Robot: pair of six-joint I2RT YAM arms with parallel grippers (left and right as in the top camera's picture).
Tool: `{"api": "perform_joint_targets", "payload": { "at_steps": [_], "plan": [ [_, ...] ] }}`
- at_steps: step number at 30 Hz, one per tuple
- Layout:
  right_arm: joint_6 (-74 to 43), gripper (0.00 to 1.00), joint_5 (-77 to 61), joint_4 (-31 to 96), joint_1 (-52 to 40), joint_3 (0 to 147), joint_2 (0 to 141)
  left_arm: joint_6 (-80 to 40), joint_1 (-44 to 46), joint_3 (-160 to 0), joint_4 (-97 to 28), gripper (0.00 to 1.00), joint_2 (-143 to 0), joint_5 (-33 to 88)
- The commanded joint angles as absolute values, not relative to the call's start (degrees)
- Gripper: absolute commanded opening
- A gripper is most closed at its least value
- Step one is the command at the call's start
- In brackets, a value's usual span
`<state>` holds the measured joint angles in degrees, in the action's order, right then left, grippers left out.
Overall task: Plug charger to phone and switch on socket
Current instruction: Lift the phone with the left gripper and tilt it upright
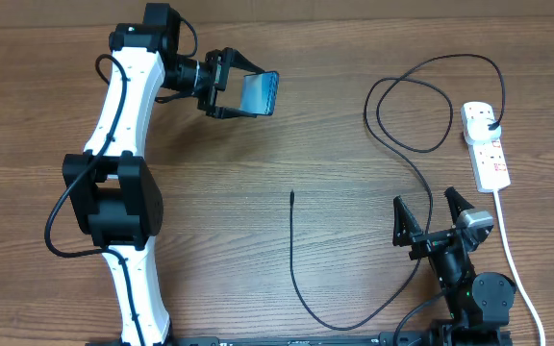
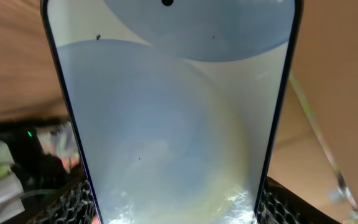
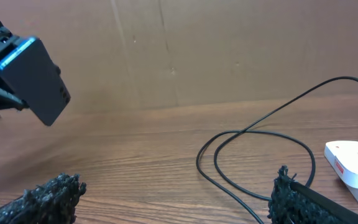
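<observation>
Left gripper (image 1: 241, 94) is closed tight on the phone (image 1: 259, 93) and holds it in the air above the table (image 1: 335, 115), far to the left of the socket (image 1: 486, 144); in the left wrist view the pale blue screen fills about half the picture. Right gripper (image 1: 429, 213) has its fingers wide apart and holds nothing; it stays near the socket, on the side where the white cord (image 1: 508, 240) comes out. The charger (image 1: 291, 240) has its white plug (image 1: 489, 119) sitting in the socket, at the end away from the cord. Its cable makes loops just left of the socket, then passes the right gripper, and its small tip (image 1: 292, 194) lies free on the table, well apart from the phone.
</observation>
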<state>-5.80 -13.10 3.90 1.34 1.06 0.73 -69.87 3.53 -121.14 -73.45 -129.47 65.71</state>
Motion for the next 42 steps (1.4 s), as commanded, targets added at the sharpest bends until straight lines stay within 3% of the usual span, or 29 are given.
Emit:
{"api": "perform_joint_targets", "payload": {
  "at_steps": [1, 19, 31, 42],
  "plan": [
    [-6.0, 1.0, -12.7, 3.6, 1.0, 0.4, 0.2, -67.7, 3.3, -122.9, -73.6, 0.04, -129.2, 77.0],
    [-6.0, 1.0, -12.7, 3.6, 1.0, 0.4, 0.2, -64.6, 3.4, -122.8, -73.5, 0.04, -129.2, 83.9],
    [-6.0, 1.0, -12.7, 3.6, 1.0, 0.4, 0.2, -51.6, 3.7, -122.8, -73.6, 0.04, -129.2, 83.8],
    [-6.0, 1.0, -12.7, 3.6, 1.0, 0.4, 0.2, -51.4, 3.8, -122.8, -73.6, 0.04, -129.2, 83.5]
  ]
}}
